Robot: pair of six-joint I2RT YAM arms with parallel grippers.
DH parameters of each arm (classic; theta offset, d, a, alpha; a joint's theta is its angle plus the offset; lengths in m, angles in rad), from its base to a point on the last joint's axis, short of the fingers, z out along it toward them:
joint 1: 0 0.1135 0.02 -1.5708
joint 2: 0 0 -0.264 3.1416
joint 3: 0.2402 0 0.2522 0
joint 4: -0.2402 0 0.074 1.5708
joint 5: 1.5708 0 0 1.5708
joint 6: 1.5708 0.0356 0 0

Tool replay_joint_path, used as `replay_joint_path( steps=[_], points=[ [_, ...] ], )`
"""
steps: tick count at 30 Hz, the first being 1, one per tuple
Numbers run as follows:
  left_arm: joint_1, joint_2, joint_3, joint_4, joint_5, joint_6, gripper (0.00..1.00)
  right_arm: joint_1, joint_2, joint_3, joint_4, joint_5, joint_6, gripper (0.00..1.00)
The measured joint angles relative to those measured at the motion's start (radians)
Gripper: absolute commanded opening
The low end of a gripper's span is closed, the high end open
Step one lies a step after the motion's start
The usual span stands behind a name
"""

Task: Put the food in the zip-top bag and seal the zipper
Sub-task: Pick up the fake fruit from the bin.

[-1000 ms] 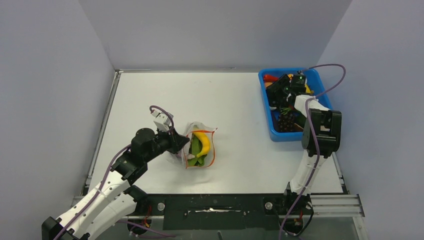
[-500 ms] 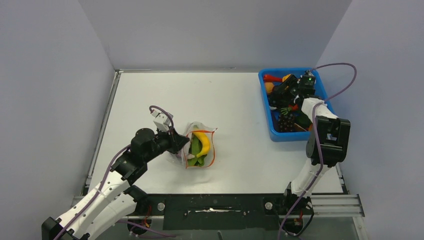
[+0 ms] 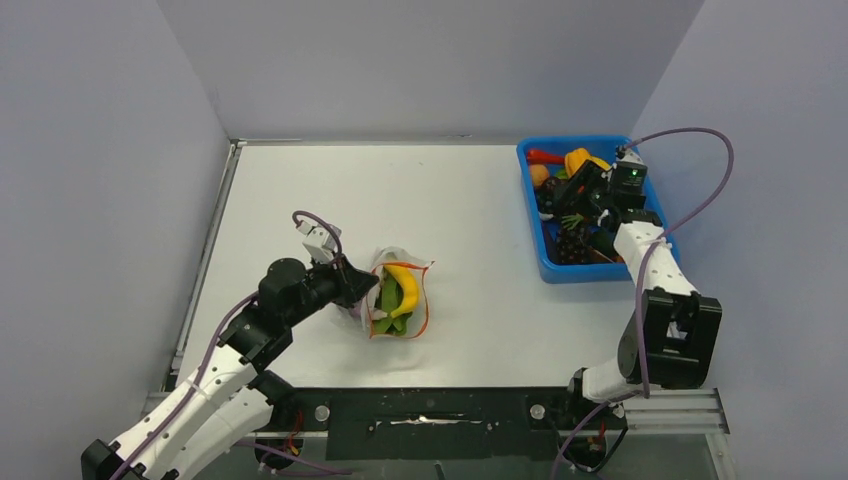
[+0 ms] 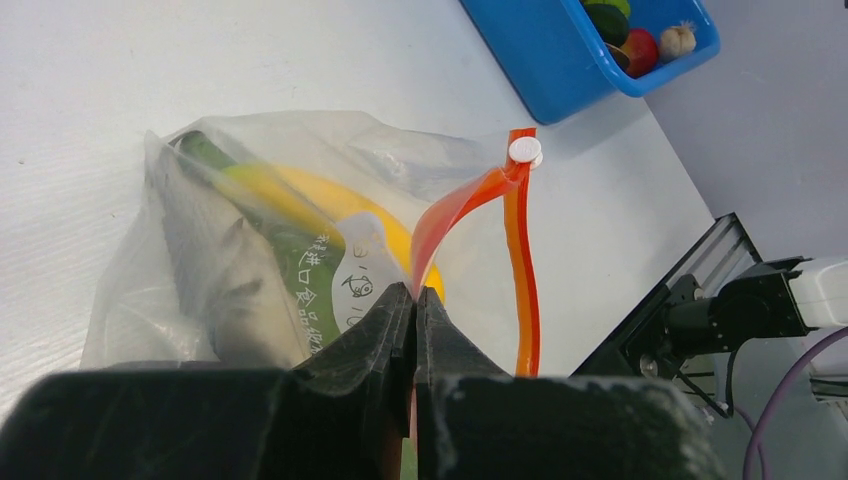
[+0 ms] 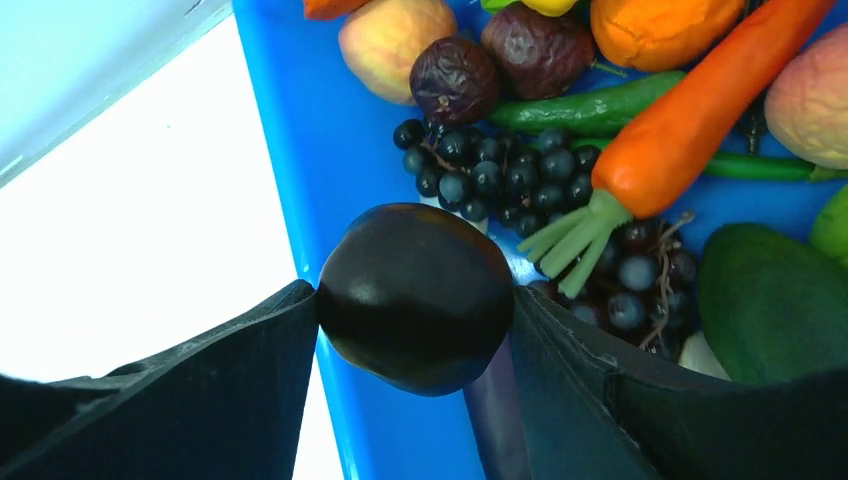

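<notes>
The clear zip-top bag (image 3: 398,305) lies mid-table with a yellow banana (image 3: 405,285) and a green pod (image 3: 387,300) inside. Its mouth stands open, the orange-red zipper (image 4: 522,260) curving apart into two strips. My left gripper (image 4: 415,292) is shut on the near zipper strip at the bag's left side (image 3: 358,290). My right gripper (image 5: 415,295) hangs over the blue bin (image 3: 545,268), shut on a dark purple aubergine (image 5: 415,300) held between both fingers. More food lies in the bin below: a carrot (image 5: 680,120), dark grapes (image 5: 500,170) and a peach (image 5: 385,35).
The blue bin's left wall (image 5: 290,150) runs just beside the held aubergine, with white table to its left. Grey walls close the table at the left, back and right. The black front rail (image 3: 430,410) lines the near edge.
My right arm has swung to the right and its wrist has shifted right over the bin, still holding the aubergine. The left gripper and the bag have barely moved.
</notes>
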Motion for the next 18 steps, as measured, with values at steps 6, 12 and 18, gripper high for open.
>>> replay_joint_path(
  steps=[6,12,18],
  points=[
    [0.000,-0.010,0.000,-0.001,0.000,-0.030,0.00,0.018,-0.137,-0.055,-0.071,-0.005,-0.051,0.53],
    [0.000,0.011,0.003,0.009,-0.002,-0.058,0.00,0.120,-0.271,-0.068,-0.130,-0.009,-0.109,0.54],
    [0.000,0.034,0.016,0.024,-0.016,-0.101,0.00,0.223,-0.402,-0.101,-0.124,-0.101,-0.179,0.54]
  ],
)
